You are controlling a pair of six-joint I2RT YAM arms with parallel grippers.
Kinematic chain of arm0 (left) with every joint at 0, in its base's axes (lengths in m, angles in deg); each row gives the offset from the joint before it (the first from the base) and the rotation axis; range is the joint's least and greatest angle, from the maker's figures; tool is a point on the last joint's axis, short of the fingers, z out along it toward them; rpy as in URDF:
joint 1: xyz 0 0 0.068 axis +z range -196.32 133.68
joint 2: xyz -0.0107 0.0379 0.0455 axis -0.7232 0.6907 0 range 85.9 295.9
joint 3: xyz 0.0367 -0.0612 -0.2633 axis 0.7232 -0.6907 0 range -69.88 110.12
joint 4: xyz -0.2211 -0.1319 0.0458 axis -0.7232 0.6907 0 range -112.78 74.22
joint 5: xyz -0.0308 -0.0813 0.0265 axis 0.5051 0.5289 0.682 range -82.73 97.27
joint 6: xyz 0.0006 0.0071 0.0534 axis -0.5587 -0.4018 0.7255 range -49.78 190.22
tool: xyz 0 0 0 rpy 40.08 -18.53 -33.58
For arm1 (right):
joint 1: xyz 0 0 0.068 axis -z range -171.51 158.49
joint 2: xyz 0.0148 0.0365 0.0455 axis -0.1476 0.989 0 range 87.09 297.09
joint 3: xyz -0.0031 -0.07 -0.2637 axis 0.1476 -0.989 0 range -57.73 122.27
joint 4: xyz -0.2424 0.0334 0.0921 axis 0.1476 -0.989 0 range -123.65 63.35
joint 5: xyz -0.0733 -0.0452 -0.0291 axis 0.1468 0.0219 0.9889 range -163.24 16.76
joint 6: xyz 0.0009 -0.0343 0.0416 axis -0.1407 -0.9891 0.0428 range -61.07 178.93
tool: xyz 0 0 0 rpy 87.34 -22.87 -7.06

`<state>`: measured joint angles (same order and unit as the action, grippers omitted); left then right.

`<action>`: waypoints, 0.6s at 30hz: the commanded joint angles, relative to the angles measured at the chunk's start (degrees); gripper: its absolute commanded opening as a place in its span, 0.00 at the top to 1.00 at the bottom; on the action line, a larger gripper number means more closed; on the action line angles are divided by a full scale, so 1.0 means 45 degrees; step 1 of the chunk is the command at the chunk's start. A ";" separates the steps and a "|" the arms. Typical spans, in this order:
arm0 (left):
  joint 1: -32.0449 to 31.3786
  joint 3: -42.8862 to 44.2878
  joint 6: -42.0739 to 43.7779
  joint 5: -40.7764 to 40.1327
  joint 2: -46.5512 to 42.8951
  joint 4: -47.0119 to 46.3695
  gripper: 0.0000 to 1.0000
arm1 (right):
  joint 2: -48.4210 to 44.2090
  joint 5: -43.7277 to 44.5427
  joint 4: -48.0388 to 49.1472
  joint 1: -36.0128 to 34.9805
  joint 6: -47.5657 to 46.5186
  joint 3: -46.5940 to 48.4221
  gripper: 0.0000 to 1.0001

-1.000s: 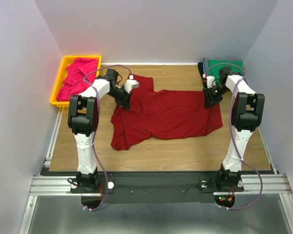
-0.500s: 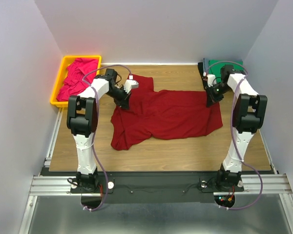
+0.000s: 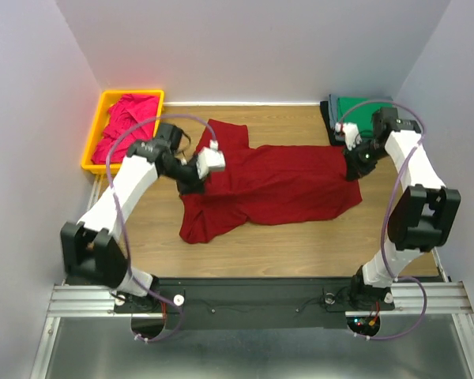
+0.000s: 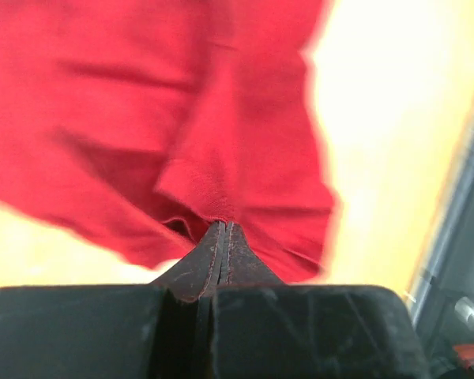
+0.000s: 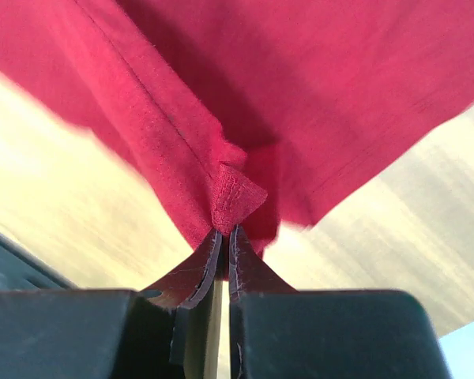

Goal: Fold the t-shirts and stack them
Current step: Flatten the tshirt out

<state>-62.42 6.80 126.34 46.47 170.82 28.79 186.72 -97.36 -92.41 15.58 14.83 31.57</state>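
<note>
Wood-grain tabletop (image 3: 300, 245), walled in white on three sides, carries the dark red t-shirt (image 3: 276, 185). The shirt lies crumpled across the middle, from left of centre almost to the right edge.

The left gripper (image 3: 193, 181) is pinched tight on a fold at the shirt's left side. Its wrist view shows the fingertips (image 4: 223, 230) pressed together with red cloth (image 4: 142, 118) bunching out of them. The right gripper (image 3: 355, 162) clamps the hem at the shirt's far right corner. Its wrist view shows a puckered bit of hem (image 5: 237, 193) caught between the nearly closed tips (image 5: 225, 234).

Compared with half a second ago, both arms have changed posture sharply. The left arm no longer stands upright near its base. It has risen and stretched out, with its elbow swung toward the near left corner, and its gripper has slid a little toward the near edge with the cloth. The right arm's elbow has swung out toward the right edge, and its gripper has shifted slightly right, taking the corner of the shirt with it. The shirt's outline has barely altered otherwise. Both wrist views are blurred.

At the far left corner the yellow bin (image 3: 90, 151) holds the magenta-pink t-shirt (image 3: 122, 126), unchanged. The green t-shirt (image 3: 362, 106) sits folded at the far right corner, as before.
</note>
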 commanded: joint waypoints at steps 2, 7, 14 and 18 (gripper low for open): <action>-0.2941 -0.2604 0.0851 -0.0644 -0.3183 0.1820 1.00 | -0.3229 0.1218 -0.1207 0.0103 -0.3321 -0.3036 1.00; -0.7212 -0.4187 0.0206 -0.1794 -0.6760 0.1859 1.00 | -0.7115 0.2096 -0.1538 0.0084 -0.6251 -0.5504 1.00; -0.8063 -0.3995 0.0190 -0.2284 -0.7875 0.2370 0.12 | -1.0832 0.3330 -0.0701 0.0084 -0.7195 -0.6994 0.43; -0.7772 -0.3118 -0.1881 -0.3377 -0.7353 0.0710 0.14 | -0.9044 0.2101 -0.0446 0.0084 -0.5090 -0.5121 0.08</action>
<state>-98.39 -11.14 124.99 35.61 135.28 37.95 139.16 -85.34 -99.05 15.64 -13.41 2.06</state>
